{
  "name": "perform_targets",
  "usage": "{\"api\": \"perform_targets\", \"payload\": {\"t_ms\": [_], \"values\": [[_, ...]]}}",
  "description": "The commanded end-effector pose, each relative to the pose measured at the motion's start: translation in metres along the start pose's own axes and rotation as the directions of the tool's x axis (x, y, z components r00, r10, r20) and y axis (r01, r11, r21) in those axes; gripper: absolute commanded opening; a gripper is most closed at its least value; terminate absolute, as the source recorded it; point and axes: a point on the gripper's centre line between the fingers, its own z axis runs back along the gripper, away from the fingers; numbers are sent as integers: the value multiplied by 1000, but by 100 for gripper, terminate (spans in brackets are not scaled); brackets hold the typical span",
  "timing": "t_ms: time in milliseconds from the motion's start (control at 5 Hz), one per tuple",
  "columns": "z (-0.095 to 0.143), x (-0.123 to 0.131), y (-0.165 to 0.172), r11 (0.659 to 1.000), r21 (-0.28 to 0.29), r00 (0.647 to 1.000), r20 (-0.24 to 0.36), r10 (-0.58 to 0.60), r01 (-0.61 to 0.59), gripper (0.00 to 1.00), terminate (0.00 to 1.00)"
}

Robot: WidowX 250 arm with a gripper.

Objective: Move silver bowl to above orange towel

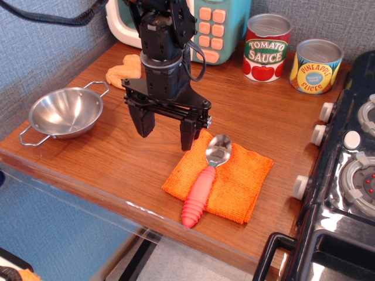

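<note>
Silver bowl upright and empty near the left front edge of the wooden tabletop, one wire handle almost at the rim of the wood. Orange towel well apart to the right, near the front edge, carrying a spoon with a red handle that overhangs the cloth toward the front. Hand hanging between bowl and towel, fingers spread wide, gripping nothing, right finger just beside the towel's back corner. Bare wood between bowl and towel. Farther back, closed tomato sauce can and pineapple slices can side by side; tan toy behind the bowl. Toy stove along the right edge.
</note>
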Motion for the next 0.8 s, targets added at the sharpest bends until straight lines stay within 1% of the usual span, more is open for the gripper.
{"api": "perform_targets", "payload": {"t_ms": [0, 200, 400, 600], "values": [[0, 0, 0, 1000, 0, 1000, 0, 0, 0, 100, 0], [1, 0, 28, 1000, 6, 1000, 1, 17, -17, 100, 0], [9, 2, 59, 999, -15, 999, 21, 30, -30, 100, 0], [14, 5, 99, 1000, 9, 1000, 27, 4, -4, 100, 0]]}}
